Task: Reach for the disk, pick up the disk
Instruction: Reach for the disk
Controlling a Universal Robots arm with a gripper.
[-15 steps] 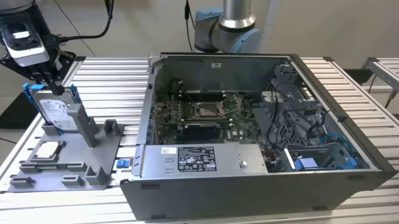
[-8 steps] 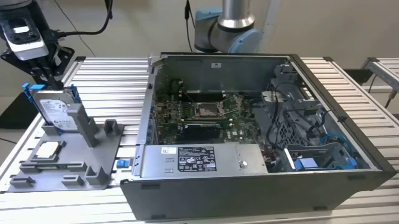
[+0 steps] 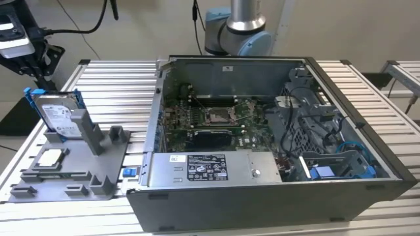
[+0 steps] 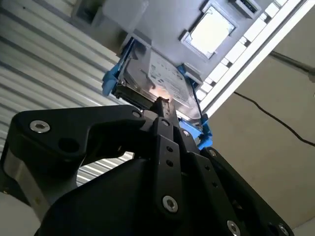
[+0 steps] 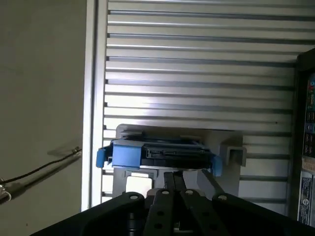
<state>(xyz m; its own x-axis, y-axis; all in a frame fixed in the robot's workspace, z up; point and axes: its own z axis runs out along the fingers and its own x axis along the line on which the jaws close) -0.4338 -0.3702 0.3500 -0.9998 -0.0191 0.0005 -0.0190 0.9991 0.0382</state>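
**A:** How does the claw [image 3: 42, 78] stand?

**B:** Pressed together. In the first wrist view, the claw [image 5: 174, 176] shows its two black fingers [image 5: 169, 181] side by side with only a thin dark line between them. It carries nothing.

**A:** Does it touch anything?

**B:** In the second wrist view, the claw [image 4: 161, 102] ends right at the upper edge of the disk [image 4: 165, 81]. I cannot tell whether it rests on the edge or hangs just clear of it.

**A:** How is the disk [image 3: 58, 115] sitting?

**B:** It stands on edge in a grey holder [image 3: 98, 147], with its long axis upright. The blue rails [image 3: 30, 104] run up both narrow sides. The labelled face is turned mainly toward the exterior view's camera. The lower part is hidden behind the holder's posts.

**A:** Where is that on the surface [image 3: 118, 83]?

**B:** At the exterior view's left, well apart from the inside of the open computer case [image 3: 262, 206], which sits in the middle. A small square chip [image 3: 51, 157] lies flat in the same holder, nearer that camera than the disk.

**A:** And how does the disk lie relative to the claw?

**B:** It is directly beneath the claw. In the first wrist view, the disk [image 5: 162, 152] shows its top edge spanning from one blue rail to the other, with the claw over its middle stretch.
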